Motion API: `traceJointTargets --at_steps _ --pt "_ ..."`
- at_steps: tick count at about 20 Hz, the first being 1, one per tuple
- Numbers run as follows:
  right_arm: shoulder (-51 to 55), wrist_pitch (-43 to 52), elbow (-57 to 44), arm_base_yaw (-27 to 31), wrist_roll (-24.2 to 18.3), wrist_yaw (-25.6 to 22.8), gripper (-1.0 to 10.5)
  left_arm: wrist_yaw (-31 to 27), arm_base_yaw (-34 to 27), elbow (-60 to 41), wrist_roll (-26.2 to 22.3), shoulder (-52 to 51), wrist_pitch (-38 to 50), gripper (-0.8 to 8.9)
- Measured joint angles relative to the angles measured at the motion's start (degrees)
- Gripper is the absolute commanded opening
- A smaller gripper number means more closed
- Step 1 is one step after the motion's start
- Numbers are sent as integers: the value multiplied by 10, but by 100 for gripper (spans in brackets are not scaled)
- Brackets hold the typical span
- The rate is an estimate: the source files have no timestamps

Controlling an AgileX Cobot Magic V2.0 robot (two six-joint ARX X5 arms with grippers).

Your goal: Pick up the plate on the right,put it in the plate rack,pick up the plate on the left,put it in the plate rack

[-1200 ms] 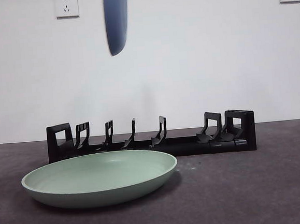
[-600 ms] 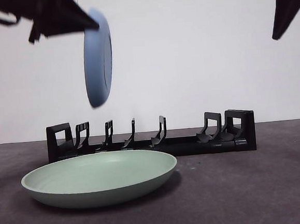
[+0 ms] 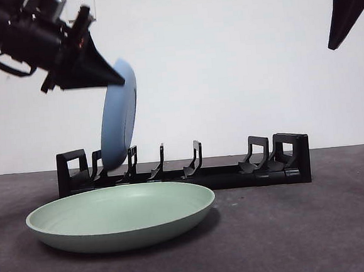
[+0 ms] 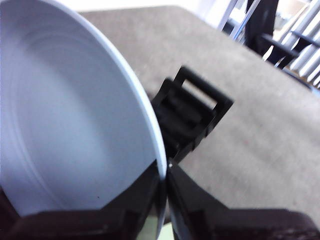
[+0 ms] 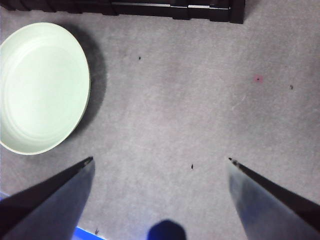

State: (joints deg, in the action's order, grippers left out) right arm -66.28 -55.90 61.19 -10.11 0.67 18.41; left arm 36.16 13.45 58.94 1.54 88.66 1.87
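Observation:
A pale blue plate (image 3: 119,119) hangs on edge, slightly tilted, with my left gripper (image 3: 116,83) shut on its upper rim. Its lower edge sits at the slots near the left end of the black plate rack (image 3: 222,170); whether it touches them I cannot tell. The left wrist view shows the blue plate (image 4: 70,110) pinched between the jaws of the left gripper (image 4: 164,175), with a blocky end of the rack (image 4: 192,115) just beyond. A green plate (image 3: 122,216) lies flat in front of the rack. My right gripper (image 5: 161,160) hovers open and empty above the table, beside the green plate (image 5: 42,87).
The table is a dark grey mat (image 3: 303,227). The right arm shows only as a black tip (image 3: 343,16) at the front view's top right corner. Two wall sockets sit on the white wall behind. The rack's edge (image 5: 170,10) borders the right wrist view.
The blue plate has come down from high above to the rack's left slots, and the left arm has dropped into view with it. The right arm's tip has appeared at the top right.

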Motion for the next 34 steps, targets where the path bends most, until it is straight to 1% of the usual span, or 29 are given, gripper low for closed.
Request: traceJointTargets --at_steps 3,8,15,18,25,27,28,30,34 --pt "0 3 0 0 0 0 439 -16 0 0 -16 12 -20 -8" --pt "0 18 0 0 0 0 439 -26 1 0 -47 13 -42 -8" --pt "0 24 0 0 1 0 439 -26 5 0 -60 13 -49 11" --pt "0 24 0 0 2 0 439 -30 12 0 -60 13 -56 199" --pt "0 18 0 0 2 0 439 -28 14 1 -54 6 -66 203" --pt "0 18 0 0 2 0 439 -19 14 1 -50 -21 -83 204" --pt "0 19 0 0 2 0 439 -18 14 1 -50 -42 -92 226" --pt "0 22 0 0 2 1 439 -16 14 1 -50 -94 -121 230" --pt "-2 58 0 -22 9 42 439 -15 15 3 -68 -216 -204 230"
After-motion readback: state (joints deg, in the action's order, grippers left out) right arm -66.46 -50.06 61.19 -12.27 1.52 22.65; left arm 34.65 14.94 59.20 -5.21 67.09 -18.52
